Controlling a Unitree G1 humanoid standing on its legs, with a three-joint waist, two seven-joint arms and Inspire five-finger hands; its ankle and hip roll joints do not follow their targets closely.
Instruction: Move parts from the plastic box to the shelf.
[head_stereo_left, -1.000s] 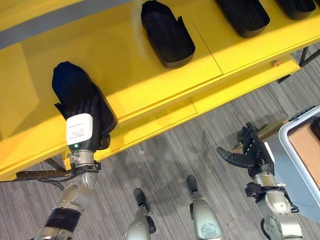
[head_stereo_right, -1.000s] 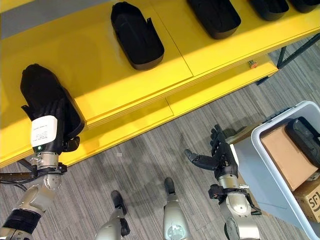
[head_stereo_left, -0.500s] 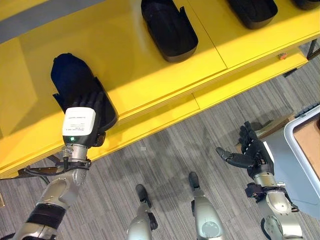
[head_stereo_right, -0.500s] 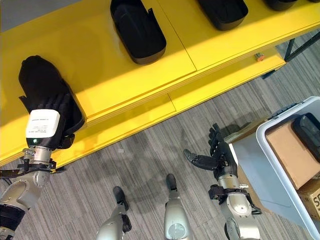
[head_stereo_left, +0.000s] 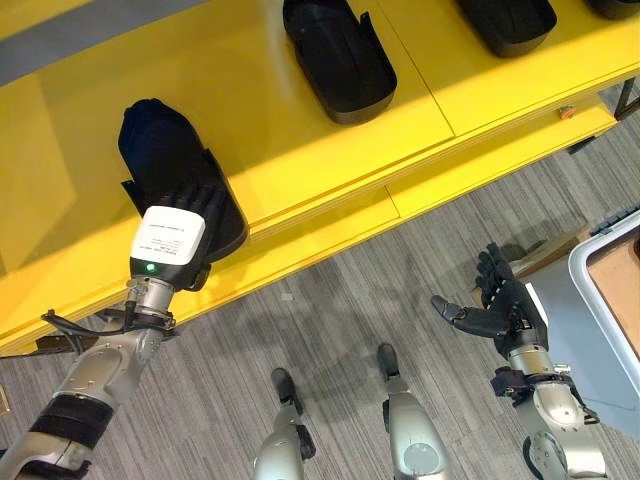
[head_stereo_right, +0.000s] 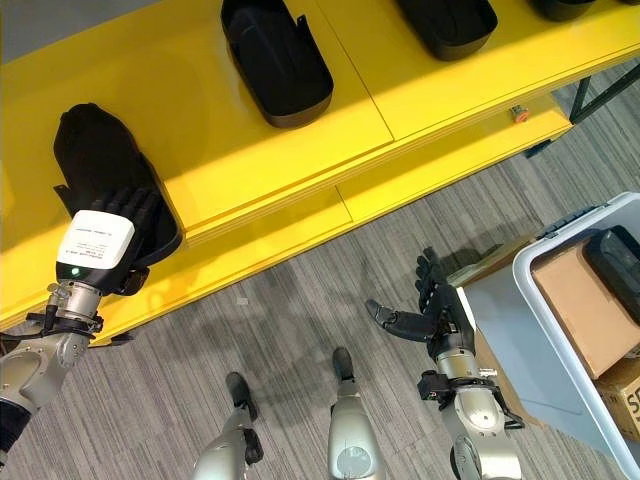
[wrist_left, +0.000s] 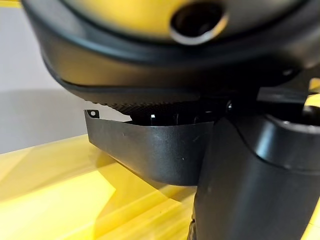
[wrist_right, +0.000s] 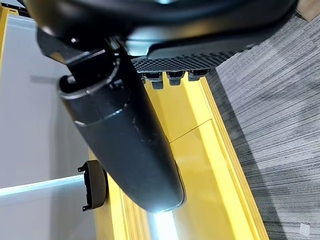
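Slippage off the front edge is the main worry in the left eye view: the left hand (head_stereo_left: 178, 225) lies fingers-down over the near end of a black part (head_stereo_left: 170, 170) that sits on the yellow shelf (head_stereo_left: 300, 140), its near end close to the shelf's front lip. If the hand drags back as it lets go, I judge the part could be pulled over the lip to the floor. Whether the fingers curl round the part or merely rest on it, I cannot tell here. Counted in this view: one part under the hand, one second part (head_stereo_left: 335, 55) further along, and pieces of two more at the top edge. The right hand (head_stereo_left: 500, 305) hangs over the carpet, fingers spread and straight, holding nothing.

Right eye view: the same part (head_stereo_right: 105, 170) lies under the left hand (head_stereo_right: 115, 235). The plastic box (head_stereo_right: 545, 310) stands at the robot's right, and one dark part (head_stereo_right: 615, 270) shows in it beside a cardboard piece (head_stereo_right: 580, 310). A second risk, as I judge it, is the right hand (head_stereo_right: 440, 310) clipping the box's rim when it reaches in, since it hangs just beside that wall.

Left wrist view: one black part (wrist_left: 150, 150) shows past the hand's bulk, resting on the yellow surface; the fingers' hold stays unreadable.

Right wrist view: the open hand's thumb (wrist_right: 125, 140) crosses the view, with one part (wrist_right: 95, 185) on the shelf beyond.
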